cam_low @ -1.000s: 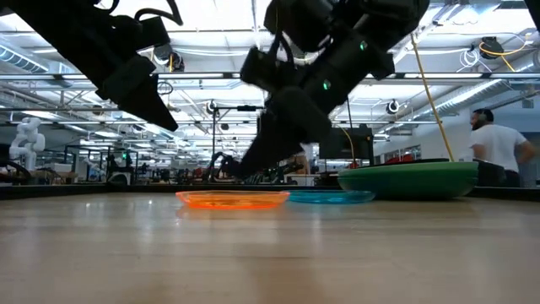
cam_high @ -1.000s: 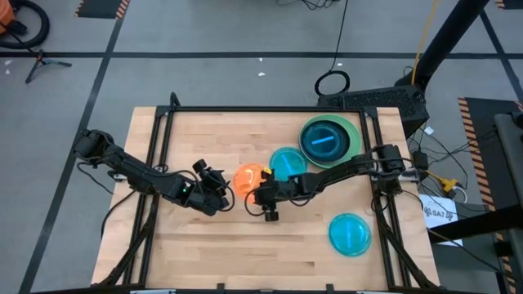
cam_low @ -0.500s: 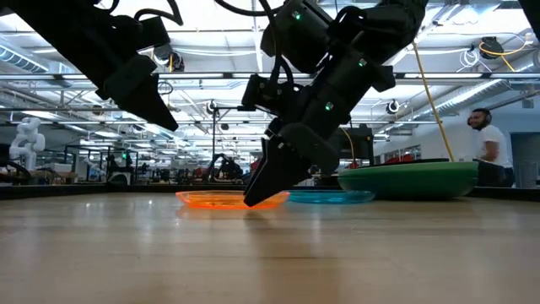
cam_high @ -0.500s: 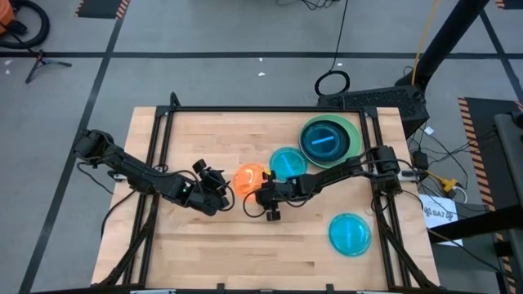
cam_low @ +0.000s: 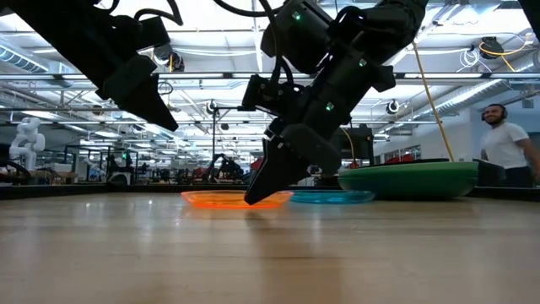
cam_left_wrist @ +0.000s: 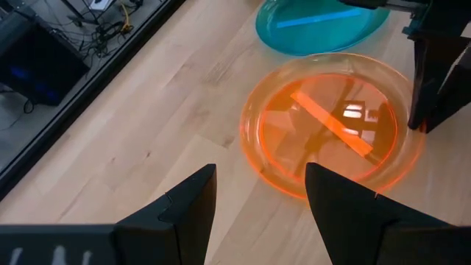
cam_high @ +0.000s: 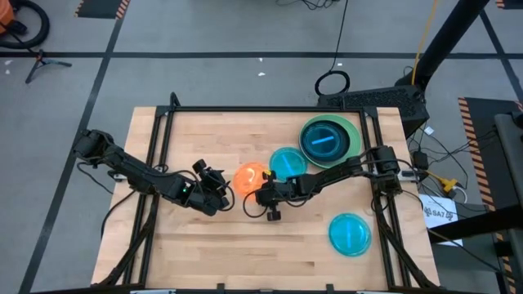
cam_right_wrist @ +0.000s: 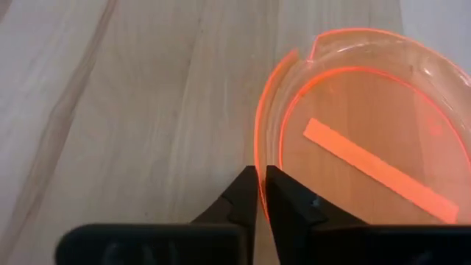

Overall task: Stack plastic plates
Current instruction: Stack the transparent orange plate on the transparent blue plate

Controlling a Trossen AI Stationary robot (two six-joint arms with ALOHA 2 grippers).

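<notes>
While your right gripper point(cam_right_wrist: 261, 193) sits low over the middle of the desk point(cam_high: 245, 245), its fingers point(cam_right_wrist: 239, 195) are pinched together on the thin rim of the small orange plate point(cam_right_wrist: 368, 140), one finger on each side of the edge. From table height you can see that gripper point(cam_low: 257, 196) pointing down with its tips at the plate's near edge point(cam_low: 228, 199), and the plate lies flat on the wood.

Your left gripper point(cam_left_wrist: 257, 195) waits just beside the same orange plate point(cam_left_wrist: 331, 125), raised off the desk, its fingers point(cam_left_wrist: 188, 210) apart and holding nothing.

Touching or just beside the orange plate, on the side toward your right arm, lies a small cyan-blue plate point(cam_high: 287, 162) flat on the desk. Farther back, near the far right corner, you have a stack: a cyan-blue plate point(cam_high: 324, 141) resting in a dark green plate point(cam_high: 305, 131) that sits on a mint green one point(cam_high: 353, 132). A second loose cyan-blue plate point(cam_high: 350, 233) lies well apart from the rest, toward the near right edge.

Beyond the desk, a person point(cam_low: 509, 143) in a light shirt stands in the room at the right.
</notes>
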